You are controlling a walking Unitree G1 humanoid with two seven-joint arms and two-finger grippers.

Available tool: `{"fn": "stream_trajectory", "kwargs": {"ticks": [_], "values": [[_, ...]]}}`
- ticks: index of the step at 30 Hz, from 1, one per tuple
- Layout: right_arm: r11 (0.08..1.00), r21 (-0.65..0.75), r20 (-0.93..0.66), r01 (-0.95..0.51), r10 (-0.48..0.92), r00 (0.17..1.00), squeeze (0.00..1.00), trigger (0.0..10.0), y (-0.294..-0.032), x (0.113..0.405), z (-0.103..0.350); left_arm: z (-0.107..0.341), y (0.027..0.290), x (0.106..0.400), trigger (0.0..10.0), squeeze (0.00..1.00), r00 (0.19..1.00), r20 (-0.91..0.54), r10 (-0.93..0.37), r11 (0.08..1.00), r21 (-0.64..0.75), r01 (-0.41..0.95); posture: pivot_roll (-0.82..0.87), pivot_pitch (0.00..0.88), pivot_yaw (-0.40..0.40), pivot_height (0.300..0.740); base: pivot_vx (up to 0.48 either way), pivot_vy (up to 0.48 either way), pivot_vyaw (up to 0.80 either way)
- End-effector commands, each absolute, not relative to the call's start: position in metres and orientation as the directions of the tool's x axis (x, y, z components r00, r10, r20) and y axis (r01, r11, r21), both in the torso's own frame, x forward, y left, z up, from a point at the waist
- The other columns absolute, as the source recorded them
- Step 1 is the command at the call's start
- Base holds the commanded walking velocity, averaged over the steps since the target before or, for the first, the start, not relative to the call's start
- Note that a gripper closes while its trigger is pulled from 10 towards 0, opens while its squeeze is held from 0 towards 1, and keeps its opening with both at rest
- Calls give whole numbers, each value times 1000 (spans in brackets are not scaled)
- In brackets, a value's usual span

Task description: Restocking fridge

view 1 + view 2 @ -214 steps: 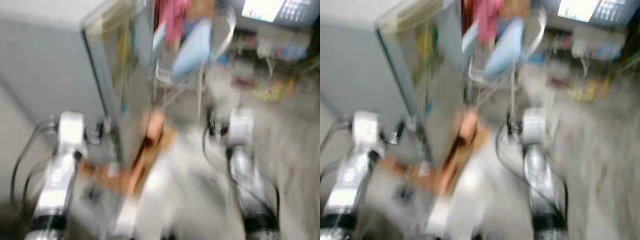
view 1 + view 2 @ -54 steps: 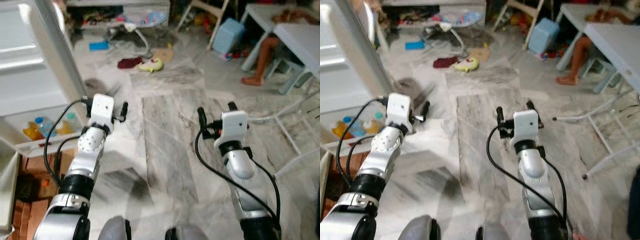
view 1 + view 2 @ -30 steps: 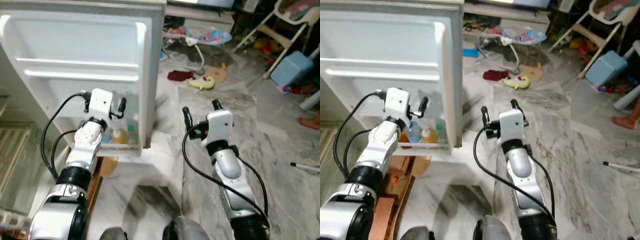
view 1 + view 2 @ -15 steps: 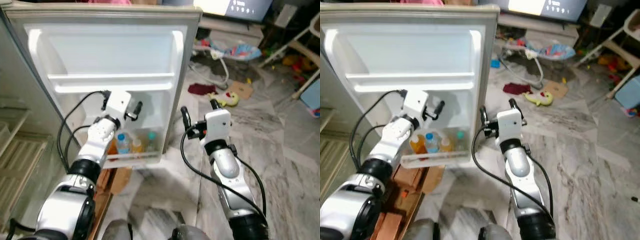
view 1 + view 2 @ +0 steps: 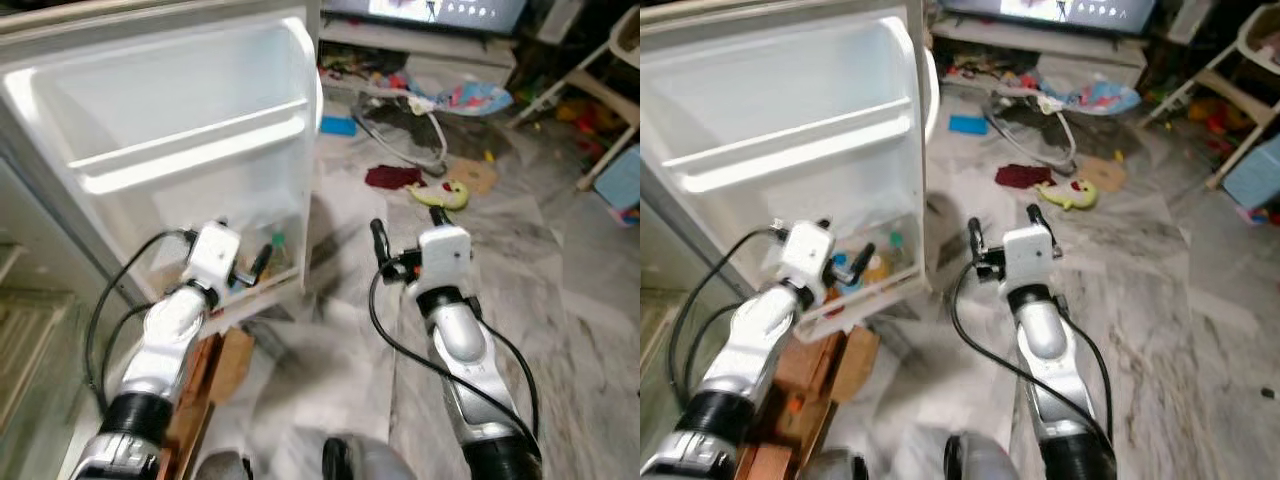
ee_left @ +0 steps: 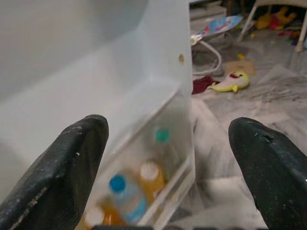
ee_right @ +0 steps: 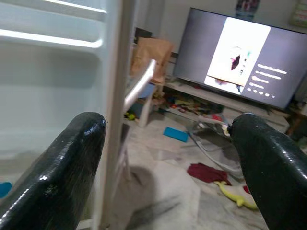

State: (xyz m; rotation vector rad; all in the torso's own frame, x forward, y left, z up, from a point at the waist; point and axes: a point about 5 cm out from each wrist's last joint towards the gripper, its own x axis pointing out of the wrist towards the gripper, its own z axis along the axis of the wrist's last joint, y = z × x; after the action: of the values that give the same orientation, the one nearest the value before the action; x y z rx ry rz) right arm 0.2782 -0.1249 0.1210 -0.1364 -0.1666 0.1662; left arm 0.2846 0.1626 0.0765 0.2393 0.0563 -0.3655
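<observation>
The white fridge door (image 5: 180,110) stands open on my left, its inner shelves facing me. Its bottom shelf (image 5: 880,290) holds a blue-capped bottle (image 6: 125,194), an orange one (image 6: 149,175) and a green-capped one (image 6: 163,139). My left gripper (image 5: 245,250) is open and empty, hanging just in front of that shelf near the bottles. Further right, my right gripper (image 5: 408,228) is also open and empty, raised over the floor beside the door's free edge (image 7: 117,96).
Bricks and cardboard (image 5: 215,360) lie under the fridge at lower left. On the marble floor beyond are a red cloth (image 5: 392,177), a yellow toy (image 5: 440,193) and a baby bouncer (image 5: 420,100). A TV (image 7: 240,52) stands behind and a blue box (image 5: 620,175) at far right.
The view has swung from the room to the fridge door, which now sits further left and tilted. My left gripper has dropped lower, level with the bottom shelf. Both grippers stay open.
</observation>
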Motion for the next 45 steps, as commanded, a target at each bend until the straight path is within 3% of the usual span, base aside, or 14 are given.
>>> {"fn": "stream_trajectory", "kwargs": {"ticks": [1, 23, 31, 45], "values": [[981, -140, 152, -134, 155, 976, 0, 10000, -130, 278, 122, 92, 161, 286, 10000, 0, 933, -40, -357, 909, 216, 356, -26, 81, -49, 740, 0, 0, -400], [981, -152, 163, -119, 143, 976, 0, 10000, -132, 282, 124, 107, 163, 291, 10000, 0, 939, -30, -343, 917, 205, 341, -32, 68, -53, 740, 0, -386, -787], [981, -159, 193, -113, 143, 971, 0, 10000, -129, 289, 133, 119, 163, 298, 10000, 0, 945, 0, -326, 920, 228, 318, -21, 90, -45, 740, 281, -385, -800], [982, -171, 216, -79, 115, 970, 0, 10000, -133, 287, 139, 124, 167, 307, 10000, 0, 948, 0, -319, 916, 256, 309, -41, 121, -29, 740, 467, 0, -800]]}}
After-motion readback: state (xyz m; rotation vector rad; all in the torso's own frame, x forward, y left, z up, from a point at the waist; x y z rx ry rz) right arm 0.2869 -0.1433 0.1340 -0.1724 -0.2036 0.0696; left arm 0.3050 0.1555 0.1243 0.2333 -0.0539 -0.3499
